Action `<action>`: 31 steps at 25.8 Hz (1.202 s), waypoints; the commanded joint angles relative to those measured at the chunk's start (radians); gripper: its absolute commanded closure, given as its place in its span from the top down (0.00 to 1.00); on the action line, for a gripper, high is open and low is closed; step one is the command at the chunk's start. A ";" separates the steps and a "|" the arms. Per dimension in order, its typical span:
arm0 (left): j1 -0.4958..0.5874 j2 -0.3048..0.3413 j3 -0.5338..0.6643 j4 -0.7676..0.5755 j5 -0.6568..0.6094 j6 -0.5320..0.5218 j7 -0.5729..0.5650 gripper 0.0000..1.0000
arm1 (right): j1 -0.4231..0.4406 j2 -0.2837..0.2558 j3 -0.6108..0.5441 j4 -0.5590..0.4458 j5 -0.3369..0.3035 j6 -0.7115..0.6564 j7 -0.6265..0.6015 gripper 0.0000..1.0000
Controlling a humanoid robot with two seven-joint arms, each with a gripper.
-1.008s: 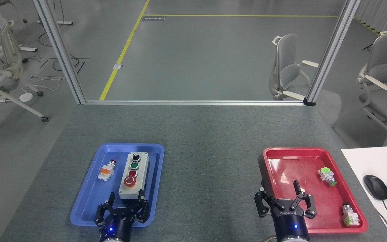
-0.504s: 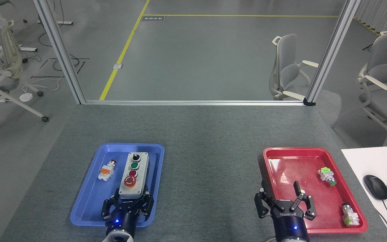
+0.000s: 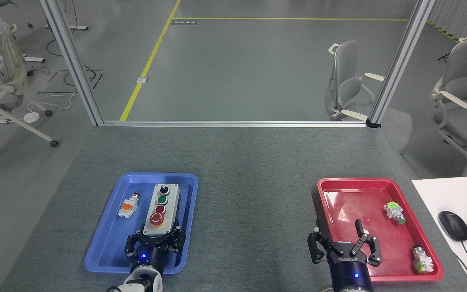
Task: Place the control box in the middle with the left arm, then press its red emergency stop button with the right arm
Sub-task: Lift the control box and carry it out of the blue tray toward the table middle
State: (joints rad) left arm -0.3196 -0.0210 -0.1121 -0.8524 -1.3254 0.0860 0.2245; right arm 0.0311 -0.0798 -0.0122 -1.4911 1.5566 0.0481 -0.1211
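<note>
The oblong grey-topped control box (image 3: 161, 209) sits in the blue plastic tray (image 3: 108, 239) (nothing moved yet); left gripper (image 3: 155, 240) spread wide at its near end, right gripper (image 3: 345, 245) wide, idle.

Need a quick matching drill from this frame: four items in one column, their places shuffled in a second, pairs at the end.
Items
1. control box
2. orange switch
3. left gripper
4. right gripper

Places
A. over the red tray's near left corner
B. blue tray, right of the loose switch
C. at the box's near end
D. blue tray, left of the box

Pairs: 1-B, 2-D, 3-C, 4-A
</note>
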 commanded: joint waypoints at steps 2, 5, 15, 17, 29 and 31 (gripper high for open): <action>-0.013 0.013 0.000 0.007 -0.002 -0.011 -0.001 0.63 | 0.001 0.000 0.000 0.000 0.000 0.001 0.000 0.98; -0.013 0.024 0.000 0.006 -0.002 -0.046 -0.002 0.00 | 0.003 0.003 0.000 0.000 0.000 0.001 0.000 0.98; 0.060 0.062 0.020 -0.312 0.066 -0.130 0.001 0.00 | 0.003 0.006 0.000 -0.003 0.005 0.001 0.000 0.98; 0.096 0.055 0.015 -0.399 0.075 -0.157 0.001 0.00 | 0.003 0.006 -0.002 -0.005 0.007 -0.001 0.000 0.98; -0.027 -0.115 -0.322 -0.246 0.058 -0.071 -0.011 0.00 | 0.010 0.006 -0.020 -0.006 0.007 -0.024 -0.003 0.98; -0.059 -0.114 -0.406 -0.177 0.058 -0.043 -0.004 0.00 | 0.015 0.006 -0.022 -0.006 0.007 -0.024 -0.003 0.98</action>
State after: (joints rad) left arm -0.3305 -0.1266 -0.4061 -1.1250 -1.2669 0.0015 0.2160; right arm 0.0400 -0.0734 -0.0295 -1.4967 1.5631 0.0302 -0.1236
